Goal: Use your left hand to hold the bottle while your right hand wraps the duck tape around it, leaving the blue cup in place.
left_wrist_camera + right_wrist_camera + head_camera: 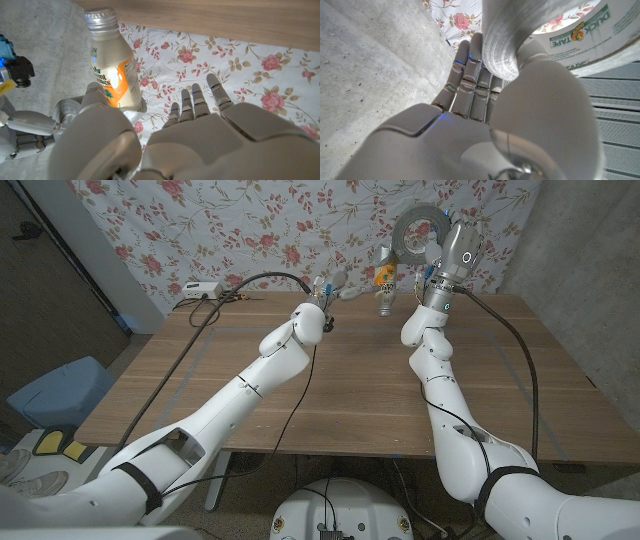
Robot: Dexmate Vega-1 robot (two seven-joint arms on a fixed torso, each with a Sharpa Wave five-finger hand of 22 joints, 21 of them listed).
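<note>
Fingers (470, 75) of my right hand (452, 250) grip the grey tape roll (419, 232), raised above the surface (350, 380). I see my left hand (165, 145) with fingers spread beside the upside-down silver-capped bottle (111, 65), thumb just beside it; contact unclear.

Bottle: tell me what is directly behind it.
Behind the bottle hangs the floral cloth backdrop. The tape roll, held up by the right robot hand, sits beside it, covering some cloth. No blue cup is visible.
</note>
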